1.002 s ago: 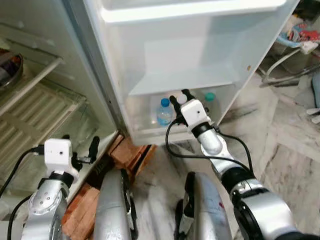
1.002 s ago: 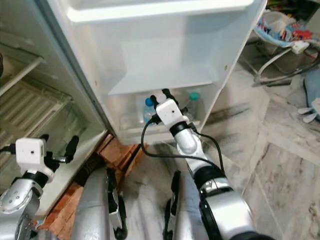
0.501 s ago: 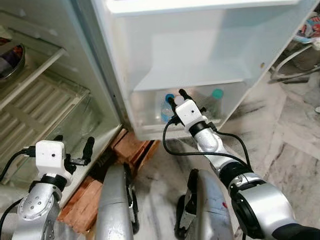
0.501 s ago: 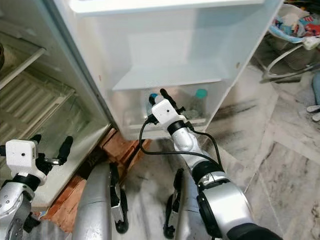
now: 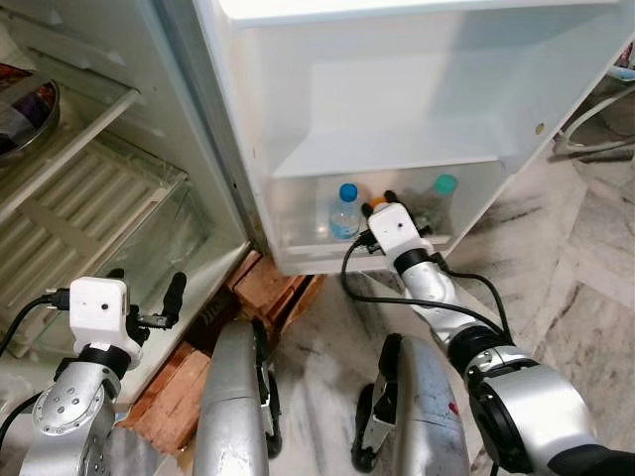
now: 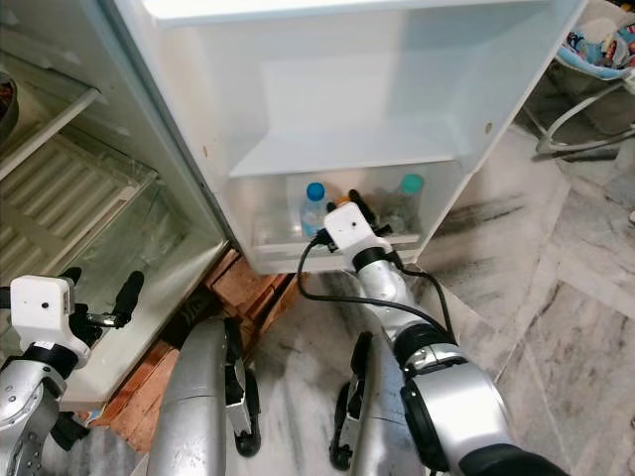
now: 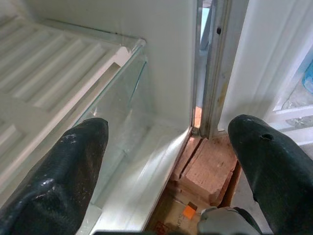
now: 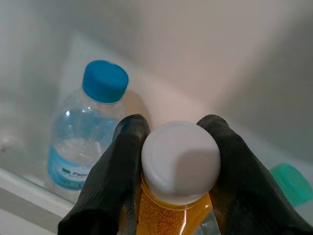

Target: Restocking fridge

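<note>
My right gripper point(image 5: 382, 206) reaches into the bottom shelf point(image 5: 327, 256) of the open fridge door. It is shut on an orange juice bottle point(image 8: 176, 215) just under its white cap point(image 8: 180, 161), with a black finger point(image 8: 120, 171) pressing on each side. The juice bottle stands between a blue-capped water bottle point(image 5: 344, 210) and a green-capped bottle point(image 5: 440, 190). My left gripper point(image 5: 146, 288) hangs open and idle low beside the fridge body, its fingers point(image 7: 63, 181) wide apart.
Red bricks point(image 5: 263, 288) prop up the fridge base. White ribbed shelves and a glass-fronted drawer point(image 5: 89, 213) sit inside the fridge at left, with a metal bowl point(image 5: 20, 104) above. Marble floor point(image 5: 566, 297) spreads to the right.
My right gripper has lowered the juice bottle into the door shelf between the two bottles. The camera has shifted a little; the left arm stays still.
</note>
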You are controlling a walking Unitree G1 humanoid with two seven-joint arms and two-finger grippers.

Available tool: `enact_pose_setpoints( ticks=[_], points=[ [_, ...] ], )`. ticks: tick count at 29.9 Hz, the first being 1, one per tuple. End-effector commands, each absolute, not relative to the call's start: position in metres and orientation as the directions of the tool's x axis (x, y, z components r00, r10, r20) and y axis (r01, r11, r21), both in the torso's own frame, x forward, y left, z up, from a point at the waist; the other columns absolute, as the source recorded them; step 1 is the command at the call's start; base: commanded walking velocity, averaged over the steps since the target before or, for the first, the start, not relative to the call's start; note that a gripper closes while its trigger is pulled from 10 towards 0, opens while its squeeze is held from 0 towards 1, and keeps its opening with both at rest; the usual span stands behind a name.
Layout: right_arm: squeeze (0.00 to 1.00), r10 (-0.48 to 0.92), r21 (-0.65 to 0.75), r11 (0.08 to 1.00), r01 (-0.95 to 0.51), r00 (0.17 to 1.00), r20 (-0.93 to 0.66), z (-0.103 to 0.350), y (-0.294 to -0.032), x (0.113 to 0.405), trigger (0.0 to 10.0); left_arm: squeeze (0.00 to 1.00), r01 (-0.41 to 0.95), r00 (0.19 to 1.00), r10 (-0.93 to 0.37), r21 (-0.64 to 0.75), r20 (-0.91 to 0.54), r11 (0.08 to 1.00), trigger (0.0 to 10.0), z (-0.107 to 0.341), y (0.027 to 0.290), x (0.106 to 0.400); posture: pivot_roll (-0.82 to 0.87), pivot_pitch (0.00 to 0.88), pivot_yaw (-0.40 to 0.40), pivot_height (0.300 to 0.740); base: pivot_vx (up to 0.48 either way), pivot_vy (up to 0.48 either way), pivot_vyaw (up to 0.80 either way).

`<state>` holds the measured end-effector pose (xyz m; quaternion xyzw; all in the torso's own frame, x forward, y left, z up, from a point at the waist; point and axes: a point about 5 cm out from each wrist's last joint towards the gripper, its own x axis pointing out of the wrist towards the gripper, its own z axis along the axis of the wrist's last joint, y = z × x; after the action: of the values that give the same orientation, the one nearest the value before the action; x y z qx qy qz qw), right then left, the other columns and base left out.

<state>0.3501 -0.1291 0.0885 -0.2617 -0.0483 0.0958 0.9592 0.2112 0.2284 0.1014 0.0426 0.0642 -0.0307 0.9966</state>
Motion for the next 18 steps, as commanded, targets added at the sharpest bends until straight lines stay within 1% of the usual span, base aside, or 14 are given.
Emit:
enact_pose_setpoints(
  ticks=[1,3,4,5,10,16,17,18],
  points=[
    [0.00,0.138,-0.518,0.848,-0.109,0.990,0.018,0.084,-0.141,0.350,10.0,0.00,0.065,0.989,-0.052,0.091,-0.141,0.994,10.0,0.102,0.231,0.208,0.36,0.267,0.032,0.587,0.000,0.000,0.00],
    [0.00,0.117,-0.523,0.848,-0.091,0.993,0.016,0.085,-0.145,0.351,10.0,0.00,0.066,0.988,-0.053,0.090,-0.142,0.994,10.0,0.102,0.230,0.209,0.35,0.268,0.033,0.587,0.000,0.000,0.00],
    [0.00,0.060,-0.527,0.848,-0.049,0.998,0.003,0.085,-0.154,0.353,10.0,0.00,0.068,0.988,-0.055,0.089,-0.143,0.994,10.0,0.101,0.230,0.210,0.35,0.268,0.031,0.587,0.000,0.000,0.00],
    [0.00,0.043,-0.527,0.849,-0.039,0.999,-0.005,0.084,-0.156,0.353,10.0,0.00,0.068,0.988,-0.054,0.089,-0.144,0.994,10.0,0.101,0.229,0.210,0.35,0.269,0.031,0.587,0.000,0.000,0.00],
    [0.00,-0.034,-0.501,0.866,0.000,0.998,-0.058,0.082,-0.162,0.356,10.0,0.00,0.059,0.987,-0.044,0.093,-0.156,0.994,10.0,0.100,0.230,0.210,0.35,0.269,0.031,0.587,0.000,0.000,0.00],
    [0.00,-0.078,-0.513,0.858,0.031,0.994,-0.072,0.082,-0.168,0.357,10.0,0.00,0.052,0.988,-0.037,0.095,-0.152,0.994,10.0,0.101,0.231,0.211,0.35,0.268,0.031,0.587,0.000,0.000,0.00],
    [0.11,-0.088,-0.511,0.859,0.037,0.993,-0.076,0.082,-0.170,0.357,10.0,0.00,0.052,0.988,-0.037,0.095,-0.152,0.994,10.0,0.101,0.231,0.211,0.35,0.267,0.032,0.587,0.000,0.000,0.00],
    [0.18,-0.108,-0.526,0.849,0.049,0.991,-0.082,0.082,-0.173,0.357,10.0,0.00,0.053,0.988,-0.038,0.095,-0.153,0.994,10.0,0.101,0.231,0.211,0.35,0.267,0.032,0.587,0.000,0.000,0.00]
  ],
)
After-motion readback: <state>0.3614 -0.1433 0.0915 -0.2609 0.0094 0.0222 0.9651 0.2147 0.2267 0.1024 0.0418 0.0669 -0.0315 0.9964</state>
